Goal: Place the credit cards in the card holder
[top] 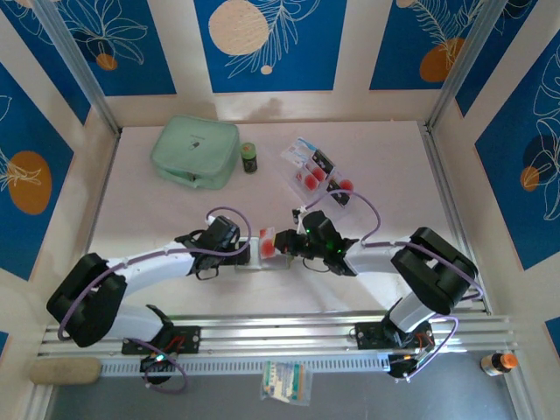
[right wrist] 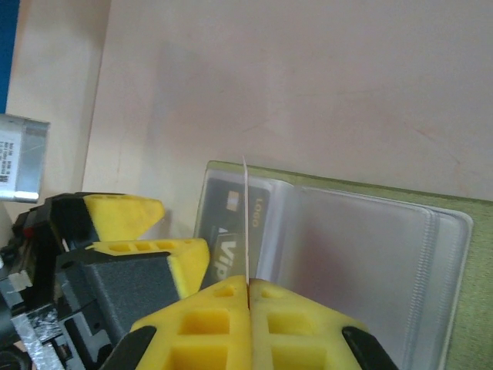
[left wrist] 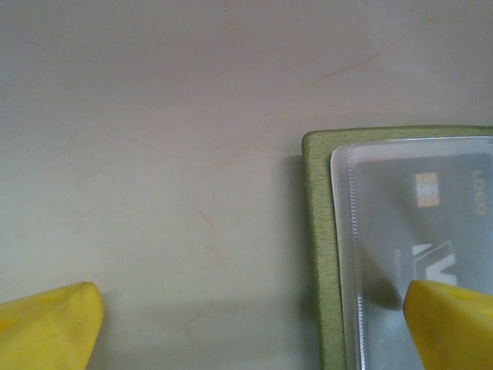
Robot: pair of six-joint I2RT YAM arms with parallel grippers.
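Pale tabletop, faintly veined, lies under aluminium rails and blue leaf-printed wall panels in the top view. The left pincer (top: 246,248) and right pincer (top: 283,245) meet nose to nose mid-table. The card holder (top: 260,263) lies flat just beneath them, mostly covered, and a red-dotted card (top: 265,246) shows between them. Beyond the right pincer lies a loose pile of credit cards (top: 317,171). A mint pouch (top: 194,151) and a small dark jar (top: 249,157) sit close together beyond the left pincer. Bare table opens to the outer side of each arm.

From the left wrist, bare table runs ahead of the left pincer (left wrist: 246,331), whose 2 yellow fingertips (left wrist: 50,324) are spread wide and hold nothing. The card holder (left wrist: 317,247) lies by its right fingertip, cut off at the frame edges. That tip overlaps a clear sleeve (left wrist: 350,231) with a dark card (left wrist: 431,223) inside, and I cannot tell whether it touches.

From the right wrist, the right pincer (right wrist: 248,287) is clamped on 1 held card (right wrist: 245,208), upright and edge-on. The open card holder (right wrist: 479,324) lies just ahead, with the left pincer's fingers (right wrist: 127,212) to the left. The held card's lower edge is hidden and its face cannot be made out.
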